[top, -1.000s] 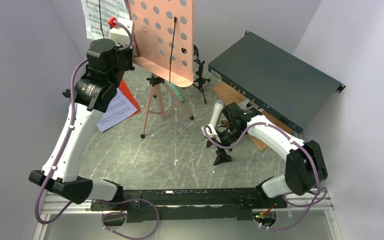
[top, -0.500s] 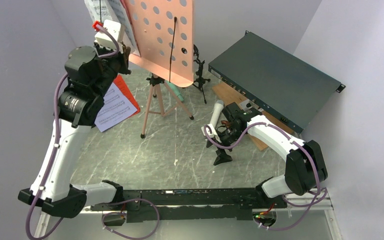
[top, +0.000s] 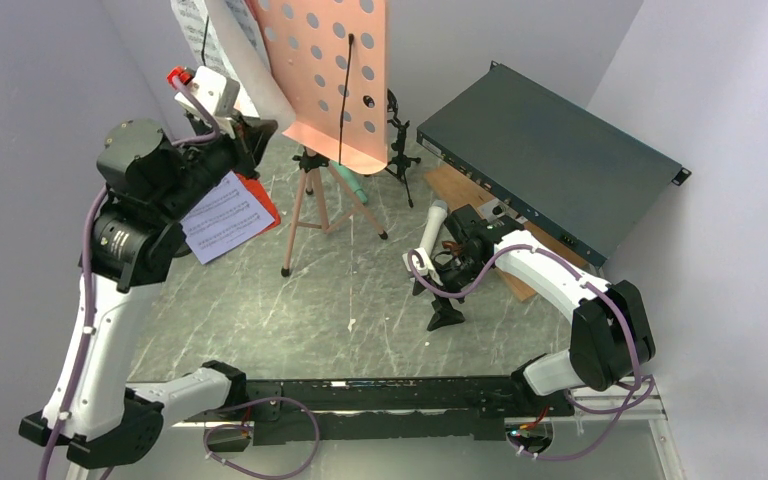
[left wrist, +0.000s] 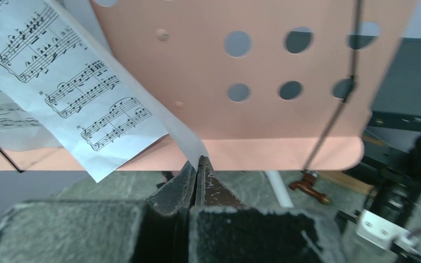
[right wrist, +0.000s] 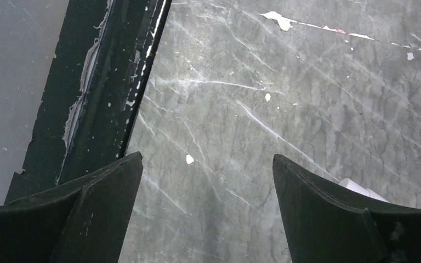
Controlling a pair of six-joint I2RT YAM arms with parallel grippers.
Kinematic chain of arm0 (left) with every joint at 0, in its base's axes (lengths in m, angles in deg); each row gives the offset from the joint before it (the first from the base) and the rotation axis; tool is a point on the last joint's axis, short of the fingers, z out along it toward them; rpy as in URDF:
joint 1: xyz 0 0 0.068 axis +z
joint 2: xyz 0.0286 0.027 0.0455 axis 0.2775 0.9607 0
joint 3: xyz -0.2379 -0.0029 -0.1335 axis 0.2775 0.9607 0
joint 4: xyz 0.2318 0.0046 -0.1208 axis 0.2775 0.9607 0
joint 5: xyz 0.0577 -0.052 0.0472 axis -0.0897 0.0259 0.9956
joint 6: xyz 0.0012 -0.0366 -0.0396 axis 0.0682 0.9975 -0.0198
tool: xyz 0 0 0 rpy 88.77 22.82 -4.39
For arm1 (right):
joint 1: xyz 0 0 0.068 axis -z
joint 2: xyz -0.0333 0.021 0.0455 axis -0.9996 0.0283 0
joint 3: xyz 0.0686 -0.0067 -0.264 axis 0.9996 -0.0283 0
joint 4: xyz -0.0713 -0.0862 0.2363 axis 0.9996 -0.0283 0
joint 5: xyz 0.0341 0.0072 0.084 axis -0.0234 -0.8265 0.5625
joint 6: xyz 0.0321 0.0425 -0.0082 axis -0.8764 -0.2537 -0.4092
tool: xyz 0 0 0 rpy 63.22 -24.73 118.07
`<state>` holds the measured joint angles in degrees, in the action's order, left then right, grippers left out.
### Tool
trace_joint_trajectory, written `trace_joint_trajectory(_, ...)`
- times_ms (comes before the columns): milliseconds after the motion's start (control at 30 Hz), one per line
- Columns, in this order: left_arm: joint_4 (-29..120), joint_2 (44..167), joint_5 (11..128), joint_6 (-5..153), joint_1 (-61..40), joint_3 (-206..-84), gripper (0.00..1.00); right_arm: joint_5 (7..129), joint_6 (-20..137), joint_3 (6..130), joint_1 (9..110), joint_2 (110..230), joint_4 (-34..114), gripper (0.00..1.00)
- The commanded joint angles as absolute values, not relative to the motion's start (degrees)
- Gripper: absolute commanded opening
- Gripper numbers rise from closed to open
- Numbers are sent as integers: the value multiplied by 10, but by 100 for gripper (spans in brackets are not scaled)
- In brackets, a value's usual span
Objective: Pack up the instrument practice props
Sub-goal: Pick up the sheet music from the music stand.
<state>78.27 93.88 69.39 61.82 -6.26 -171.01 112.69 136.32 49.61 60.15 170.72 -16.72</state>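
The pink perforated music tripod (top: 332,75) stands at the back centre, and its desk fills the left wrist view (left wrist: 263,126). My left gripper (top: 260,128) (left wrist: 197,164) is shut on the lower corner of a white sheet-music page (top: 222,40) (left wrist: 93,98), which hangs left of the desk. A lavender page (top: 222,215) lies over a red page (top: 263,198) on the table. A green microphone (top: 357,186) lies behind the tripod legs. A white microphone (top: 432,226) leans by my open, empty right gripper (top: 438,272) (right wrist: 208,164). One black mount (top: 446,313) stands near it, another (top: 400,140) at the back.
A large dark green metal box (top: 550,160) lies at the back right on a brown wooden board (top: 447,182). Grey walls close in on the left, back and right. The black base rail (right wrist: 109,82) runs beside the right gripper.
My left arm has moved up and toward the front with the white page pinched, drawing it away from the pink desk. The right arm has not moved.
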Motion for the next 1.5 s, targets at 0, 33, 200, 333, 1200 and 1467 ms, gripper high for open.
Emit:
trace_joint_trajectory(0, 820, 905, 593, 649, -65, -1710, 0, 1139, 1378, 515, 598, 1709, -180, 91)
trace_joint_trajectory(33, 832, 898, 575, 652, -65, -1708, 0, 1139, 1378, 515, 598, 1709, -180, 91)
trace_joint_trajectory(200, 895, 839, 510, 678, -65, -1681, 0, 1141, 1380, 516, 599, 1711, -182, 91)
trace_joint_trajectory(333, 935, 794, 490, 690, -65, -1658, 0, 1141, 1380, 517, 597, 1712, -183, 91)
trace_joint_trajectory(1200, 920, 829, 289, 933, -66, -1325, 0, 1290, 1126, 529, 605, 1695, -30, 92)
trace_joint_trajectory(1467, 843, 934, 325, 981, -125, -1305, 0, 1296, 704, 431, 619, 1682, 329, 88)
